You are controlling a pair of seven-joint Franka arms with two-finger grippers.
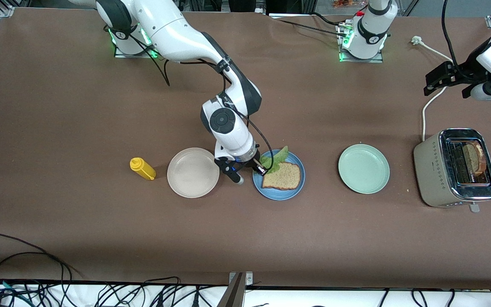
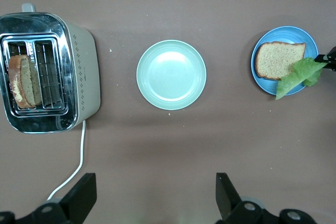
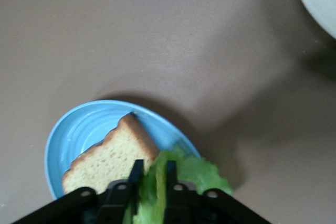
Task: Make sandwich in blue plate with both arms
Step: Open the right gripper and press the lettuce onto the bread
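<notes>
Right claw (image 1: 249, 172) lowered, seemingly pinching, left claw (image 2: 155, 195) spread

A bread slice (image 1: 282, 176) lies on the blue plate (image 1: 276, 194), with a lettuce leaf (image 1: 276, 160) over its edge farther from the front camera. A second plate (image 1: 193, 172) and a squeeze bottle (image 1: 142, 168) lie toward the right arm's end; a third plate (image 1: 363, 168) and a toaster (image 1: 455, 167) holding bread (image 1: 472, 157) lie toward the left arm's.

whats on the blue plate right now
On the blue plate lies one bread slice, with a lettuce leaf overlapping its edge, pinched by the right gripper. No second slice shows on top; whatever is under the bread stays hidden.
</notes>
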